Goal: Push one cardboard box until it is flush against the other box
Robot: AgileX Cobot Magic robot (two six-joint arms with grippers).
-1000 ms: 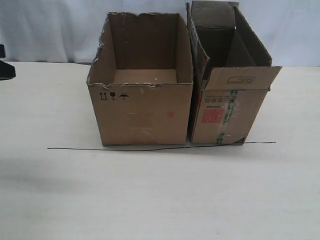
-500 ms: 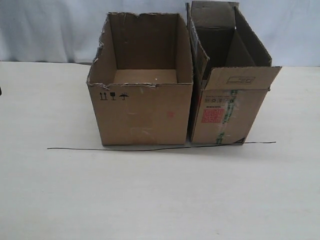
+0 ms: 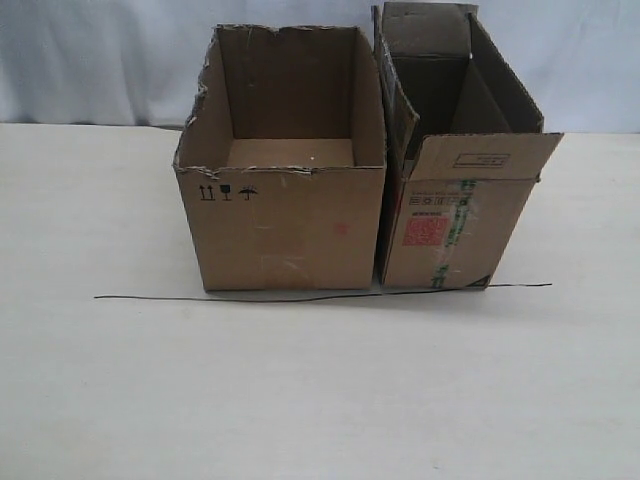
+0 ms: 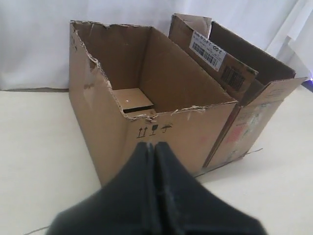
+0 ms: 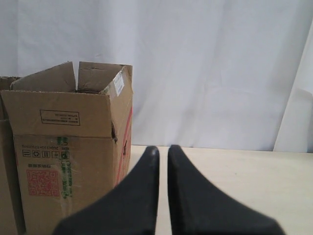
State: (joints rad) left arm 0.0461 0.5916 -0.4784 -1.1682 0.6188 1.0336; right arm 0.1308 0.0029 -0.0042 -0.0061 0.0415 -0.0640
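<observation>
The wide cardboard box point(image 3: 285, 225) with the torn rim stands on the table point(image 3: 320, 400), open and empty, its black handling symbols on the near face. The other box point(image 3: 445, 225), taller, with upright flaps and a red label, stands right beside it, their sides touching along the near edge. Neither gripper shows in the exterior view. In the left wrist view my left gripper point(image 4: 152, 145) is shut and empty, off the near corner of the wide cardboard box point(image 4: 195, 134). My right gripper point(image 5: 163, 149) is nearly shut, holds nothing, and sits apart from the other box point(image 5: 63, 161).
A thin black line point(image 3: 320, 296) runs across the table just in front of both boxes. A white curtain point(image 3: 100, 60) hangs behind the table. A barcode sticker point(image 4: 206, 48) sits on the outer left side of the taller box.
The left gripper, seen at the exterior view's left edge a second ago, has drawn back out of that view. The boxes have not moved.
</observation>
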